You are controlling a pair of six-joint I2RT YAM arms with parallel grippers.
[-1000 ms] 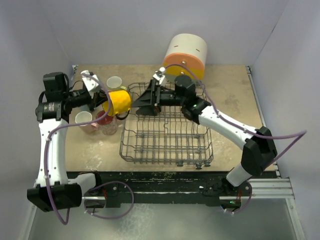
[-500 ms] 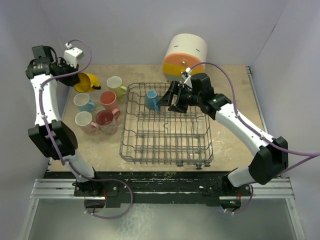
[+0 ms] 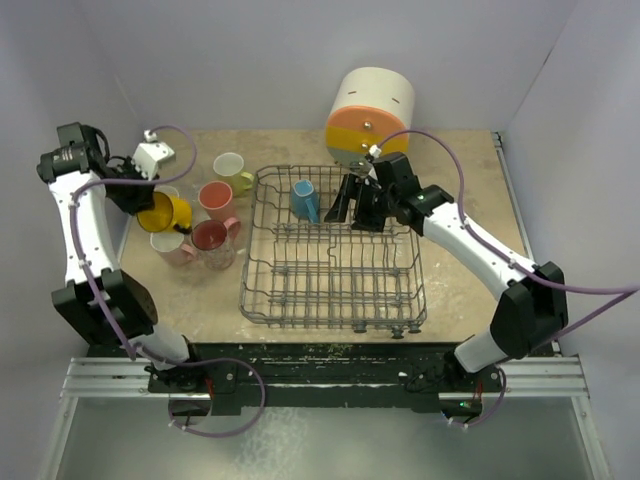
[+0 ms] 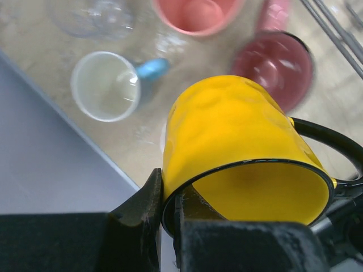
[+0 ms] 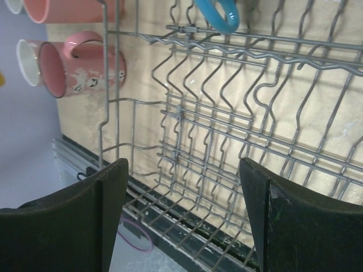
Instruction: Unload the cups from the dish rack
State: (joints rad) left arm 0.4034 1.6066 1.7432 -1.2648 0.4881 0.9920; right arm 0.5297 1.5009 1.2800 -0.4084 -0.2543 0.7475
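The left gripper (image 3: 152, 200) was clamped on the rim of a yellow mug (image 3: 166, 212), one finger inside the mouth and one outside, as the left wrist view showed. It held the mug tilted above the table (image 3: 460, 190), at 9 o'clock from the rack (image 3: 330, 320) and well apart from it. The mug's black handle stuck out to one side.

Beneath and around the yellow mug stood the unloaded cups. A blue-handled mug (image 4: 106, 85) with a white inside sat directly under it. A pink mug (image 3: 215, 197) was at its 3 o'clock, and a dark red mug (image 3: 208, 236) at its 5 o'clock. A pale pink mug (image 3: 168, 243) was at 6 o'clock, and a lime mug (image 3: 230, 168) at 1 o'clock. A clear glass (image 4: 91, 17) stood nearby, blurred in the wrist view.

One blue mug (image 3: 304, 199) was in the rack, near the far edge at about 11 o'clock from the rack's middle, lying tilted among the wires.

The right gripper (image 3: 343, 203) hung over the rack's far part, at 3 o'clock from the blue mug and just beside it, not touching. Its fingers were wide apart with nothing between them. The right wrist view looked down through them onto bare wire tines, with the blue handle at the top edge.

A cream-and-orange cylinder (image 3: 370, 110) stood beyond the rack at 12 o'clock.
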